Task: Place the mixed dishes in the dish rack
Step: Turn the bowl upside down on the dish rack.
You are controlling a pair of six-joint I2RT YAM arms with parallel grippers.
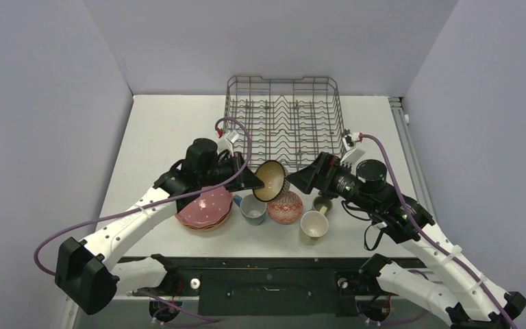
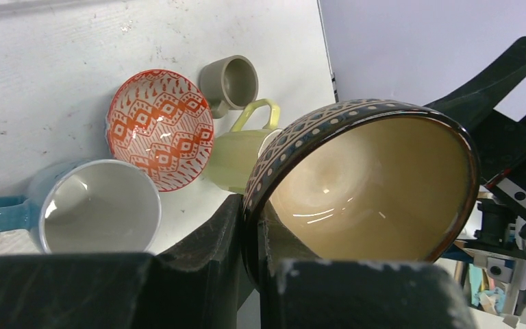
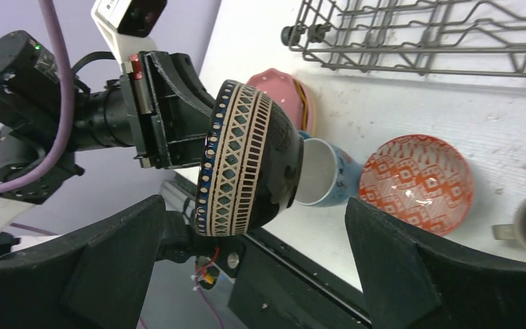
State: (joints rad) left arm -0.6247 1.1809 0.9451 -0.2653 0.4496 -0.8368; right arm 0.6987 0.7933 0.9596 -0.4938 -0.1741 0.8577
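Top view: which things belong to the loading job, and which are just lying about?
Job: dish rack, dark-brown bowl in the left hand, plate stack, light-blue mug, red patterned dish, olive mug, pale-yellow mug.
Just there: purple cables, table.

— Any writing, brand or number to read in these views?
— None that I can make out. The white camera housing at the upper left of the right wrist view shows no legible print, and the band round the dark-brown bowl is dots and diamonds, not letters
— And the overhead view?
— Everything there is too small to read
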